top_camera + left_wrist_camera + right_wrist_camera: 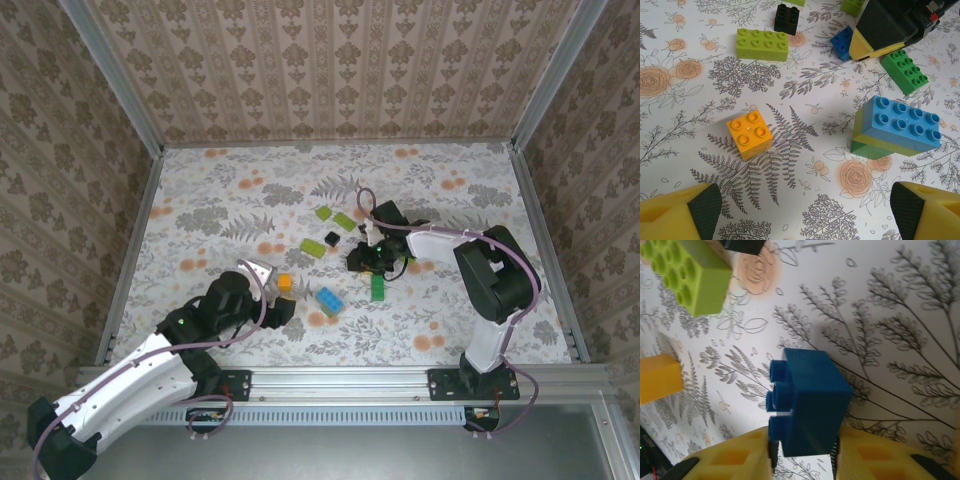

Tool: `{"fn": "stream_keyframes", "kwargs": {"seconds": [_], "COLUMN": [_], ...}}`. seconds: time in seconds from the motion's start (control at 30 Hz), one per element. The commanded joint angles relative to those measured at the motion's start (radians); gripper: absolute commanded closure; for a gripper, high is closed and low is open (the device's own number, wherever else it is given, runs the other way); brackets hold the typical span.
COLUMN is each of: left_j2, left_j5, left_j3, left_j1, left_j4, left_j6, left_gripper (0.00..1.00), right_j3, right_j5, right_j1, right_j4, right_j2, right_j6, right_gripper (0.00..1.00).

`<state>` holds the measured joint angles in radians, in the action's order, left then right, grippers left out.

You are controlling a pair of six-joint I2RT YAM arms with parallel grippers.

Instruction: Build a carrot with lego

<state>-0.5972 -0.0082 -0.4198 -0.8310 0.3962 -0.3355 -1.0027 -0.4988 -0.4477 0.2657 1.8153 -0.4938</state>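
The carrot is not built yet. The lego (330, 250) lies loose in the middle of the worktop (200, 200), its orange and lime pieces well apart.

My left end effector (805, 206) hangs with its fingers spread wide. The orange brick (749, 134) sits just ahead of it and left of centre, studs up and turned at a slant to the fingers. My right end effector (802, 460) is opening around a small blue brick (807, 402), with one of its pads (774, 452) facing the studs. The studs face sideways in the right wrist view.

I judge these pieces light, rigid and hollow, with glossy walls that slide easily on this surface. A nudge from one finger would likely spin or push a brick rather than seat it. I would take the orange brick across two opposite flat walls, low on the body and below the studs, with the fingers squared to it so it cannot twist out.

The long lime brick (762, 44) lies further out, near the black brick (787, 18). I would grip it across its narrow width at mid-length. Nothing here is fragile, but pressing studs together needs a firm hold and a piece that stays put underneath.

The blue, yellow and green stack (897, 127) sits to the right, and the dark green brick (905, 70) lies just beyond it.
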Motion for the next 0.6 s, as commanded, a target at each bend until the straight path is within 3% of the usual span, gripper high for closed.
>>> {"fn": "stream_keyframes", "kwargs": {"seconds": [0.0,0.23,0.4,0.57], "left_j2": [-0.006,-0.01,-0.012,-0.012], "left_j5": [-0.009,-0.008,-0.008,-0.007], "left_j3": [0.004,0.003,0.003,0.003], "left_j1": [-0.009,-0.009,-0.008,-0.008], "left_j4": [-0.017,-0.02,-0.02,-0.019], "left_j6": [0.02,0.02,0.021,0.021], "left_gripper": [0.1,0.1,0.1,0.1], "right_j3": [-0.024,-0.04,-0.093,-0.171], "right_j5": [0.047,0.088,0.138,0.24], "right_j1": [0.003,0.001,-0.015,-0.048], "right_j4": [0.056,0.106,0.177,0.266], "right_j2": [0.002,-0.046,-0.067,-0.051], "right_j6": [0.015,0.029,0.052,0.071], "right_gripper": [0.61,0.55,0.42,0.41]}}
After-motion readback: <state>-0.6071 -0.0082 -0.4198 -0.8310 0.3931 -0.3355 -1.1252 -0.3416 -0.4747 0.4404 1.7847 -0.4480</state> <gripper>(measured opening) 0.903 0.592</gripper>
